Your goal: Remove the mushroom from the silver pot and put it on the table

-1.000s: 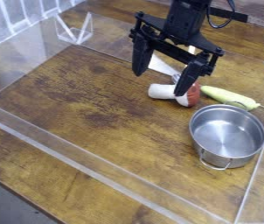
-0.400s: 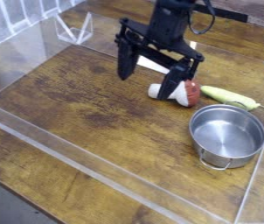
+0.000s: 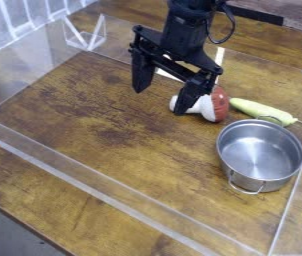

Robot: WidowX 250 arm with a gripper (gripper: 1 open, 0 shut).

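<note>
The mushroom (image 3: 215, 105) lies on its side on the table (image 3: 100, 115), its reddish cap pointing toward the silver pot (image 3: 261, 153) and its white stem partly hidden behind my right finger. The pot stands to the front right with nothing inside it. My gripper (image 3: 166, 96) points down over the table, just left of the mushroom. It is open, with nothing between its black fingers (image 3: 142, 80).
A yellow-green corn-like toy (image 3: 265, 111) lies just behind the pot, right of the mushroom. Clear acrylic walls (image 3: 114, 195) border the table at the front, left and back. Bare wood stretches to the left of the gripper.
The open gripper has shifted left and slightly lower, so its right finger now stands over the mushroom's stem. The mushroom, pot and corn toy have not moved.
</note>
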